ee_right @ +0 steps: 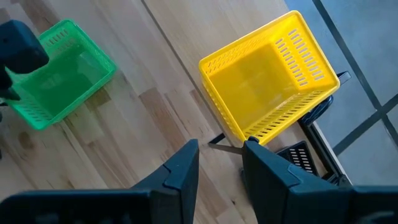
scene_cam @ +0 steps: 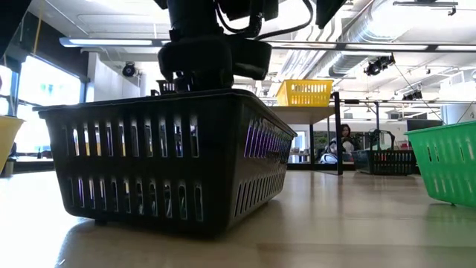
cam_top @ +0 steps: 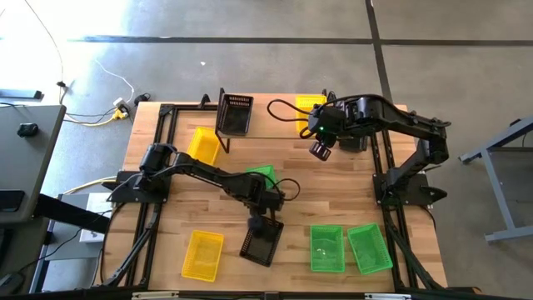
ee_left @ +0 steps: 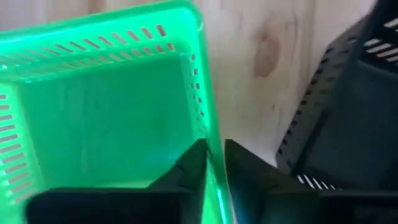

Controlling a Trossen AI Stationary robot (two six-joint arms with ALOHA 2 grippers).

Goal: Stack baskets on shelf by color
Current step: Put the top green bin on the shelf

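A yellow perforated plastic basket lies near the bench's front edge, left of centre, with bare wood around it. Beside it a black perforated basket sits under the left gripper, whose fingers pinch the wall of a green perforated basket mid-bench, mostly hidden beneath the arm. Two green baskets crowd the front right. On the wood-topped shelf at the back edge stand a black basket and a yellow one; above it the right gripper hangs parted, empty. No lettering is legible
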